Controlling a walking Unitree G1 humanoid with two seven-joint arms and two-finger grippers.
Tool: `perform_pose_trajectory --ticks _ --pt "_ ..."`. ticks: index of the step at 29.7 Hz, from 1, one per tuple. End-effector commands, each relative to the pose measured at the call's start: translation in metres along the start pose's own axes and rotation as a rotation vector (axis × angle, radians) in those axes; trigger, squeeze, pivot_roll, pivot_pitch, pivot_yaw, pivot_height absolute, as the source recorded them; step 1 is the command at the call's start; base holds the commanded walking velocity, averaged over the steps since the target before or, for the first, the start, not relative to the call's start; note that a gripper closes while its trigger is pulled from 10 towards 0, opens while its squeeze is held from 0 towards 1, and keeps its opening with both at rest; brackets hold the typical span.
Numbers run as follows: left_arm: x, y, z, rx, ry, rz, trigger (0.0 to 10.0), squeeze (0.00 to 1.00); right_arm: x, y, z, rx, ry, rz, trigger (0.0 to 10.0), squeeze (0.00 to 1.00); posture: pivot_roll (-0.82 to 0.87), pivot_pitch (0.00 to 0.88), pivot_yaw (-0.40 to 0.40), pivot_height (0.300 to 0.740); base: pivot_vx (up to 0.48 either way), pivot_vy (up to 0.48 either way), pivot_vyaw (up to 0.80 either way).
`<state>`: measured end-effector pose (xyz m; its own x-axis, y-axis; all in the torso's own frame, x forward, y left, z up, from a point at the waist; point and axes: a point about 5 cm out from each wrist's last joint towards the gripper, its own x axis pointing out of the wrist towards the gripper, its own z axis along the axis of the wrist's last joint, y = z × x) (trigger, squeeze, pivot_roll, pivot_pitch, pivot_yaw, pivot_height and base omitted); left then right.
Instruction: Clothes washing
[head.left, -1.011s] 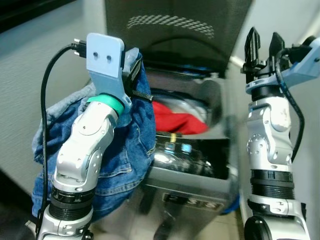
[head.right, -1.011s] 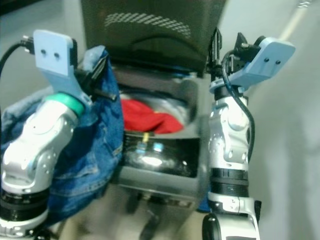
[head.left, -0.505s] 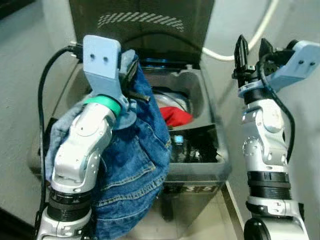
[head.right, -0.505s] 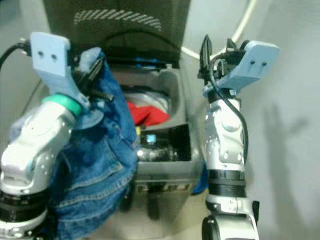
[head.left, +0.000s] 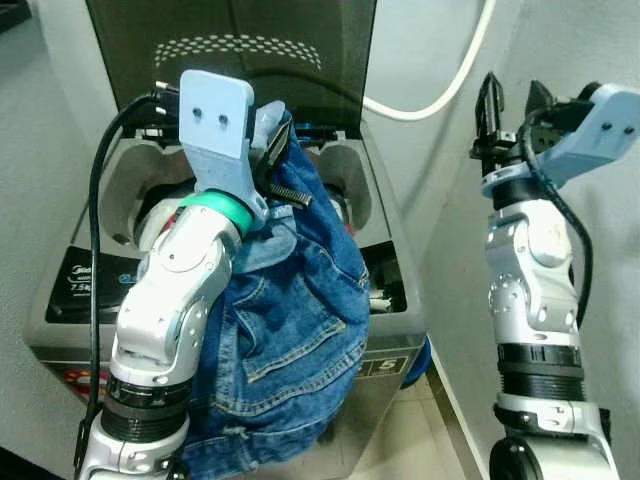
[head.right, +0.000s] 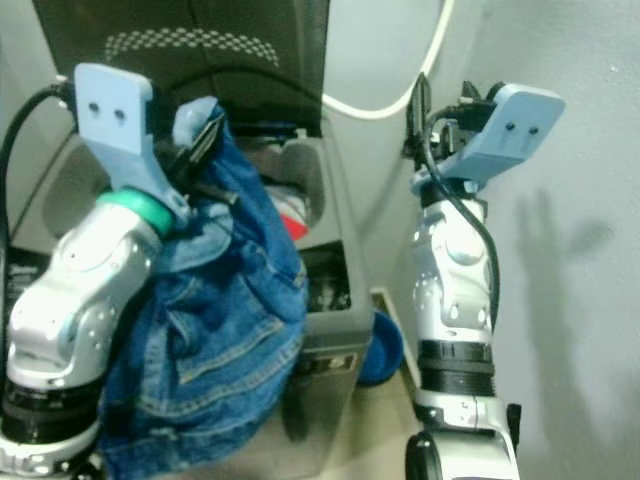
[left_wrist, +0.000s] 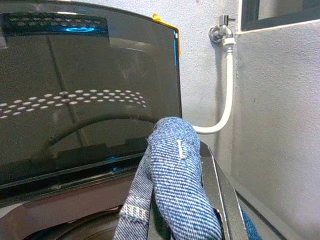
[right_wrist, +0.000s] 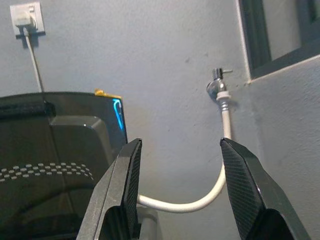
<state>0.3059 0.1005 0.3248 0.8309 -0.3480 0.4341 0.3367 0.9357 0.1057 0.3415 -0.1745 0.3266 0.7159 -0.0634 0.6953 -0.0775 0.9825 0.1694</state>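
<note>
A pair of blue denim jeans (head.left: 290, 320) hangs from my left gripper (head.left: 272, 150), which is shut on a fold of the denim (left_wrist: 175, 190). The jeans hang over the front of a grey top-loading washing machine (head.left: 70, 290) whose dark lid (head.left: 230, 50) stands open. A red garment (head.right: 292, 212) lies inside the drum, mostly hidden behind the jeans. My right gripper (head.left: 512, 100) is raised beside the washer's right side, open, with nothing between its fingers (right_wrist: 125, 170).
A white hose (head.left: 440, 95) runs from a wall tap (right_wrist: 218, 87) down behind the washer. A wall socket (right_wrist: 22, 17) sits high on the grey wall. A blue object (head.right: 380, 345) lies on the floor at the washer's right. The wall stands close on the right.
The whole view has shifted: the washer now sits further left in the picture. The jeans now hang in front of the drum opening, covering most of the red garment. Both grippers have moved and turned a little.
</note>
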Motion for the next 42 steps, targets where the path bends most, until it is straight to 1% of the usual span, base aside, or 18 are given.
perform_pose_trajectory --ticks 1,18,29,33,41,42 --pt "-0.0004 0.0013 0.0032 0.014 -0.016 0.005 10.0 0.0 -0.0013 0.0023 0.0003 -0.003 -0.002 0.008 10.0 0.0 0.06 0.057 0.031 0.74 0.0 0.0 0.0" --pt "0.0002 0.0014 0.0025 0.011 -0.012 0.009 10.0 0.0 -0.0012 0.0046 -0.0008 0.002 0.001 0.019 10.0 0.0 0.07 0.058 0.03 0.74 0.0 0.0 0.0" --pt "0.0006 0.0019 0.0011 0.004 -0.004 0.013 10.0 0.0 -0.0013 0.0048 -0.0013 0.002 0.002 0.021 10.0 0.0 0.07 0.056 0.031 0.74 0.0 0.48 0.0" --pt "0.0005 0.002 0.0014 0.024 -0.007 0.012 10.0 0.0 -0.0015 0.005 -0.0008 0.002 -0.002 0.022 10.0 0.0 0.07 0.052 0.032 0.74 0.0 0.0 0.0" --pt "0.001 0.0017 0.0006 0.03 -0.004 0.009 10.0 0.0 -0.0019 0.0057 -0.0015 0.003 0.0 0.027 10.0 0.0 0.07 0.052 0.035 0.74 0.0 0.0 0.0" --pt "0.0008 0.0015 0.0 0.041 -0.005 0.003 10.0 0.0 -0.0021 0.0068 -0.0019 0.002 0.001 0.036 10.0 0.0 0.07 0.052 0.034 0.74 0.0 0.0 0.0"
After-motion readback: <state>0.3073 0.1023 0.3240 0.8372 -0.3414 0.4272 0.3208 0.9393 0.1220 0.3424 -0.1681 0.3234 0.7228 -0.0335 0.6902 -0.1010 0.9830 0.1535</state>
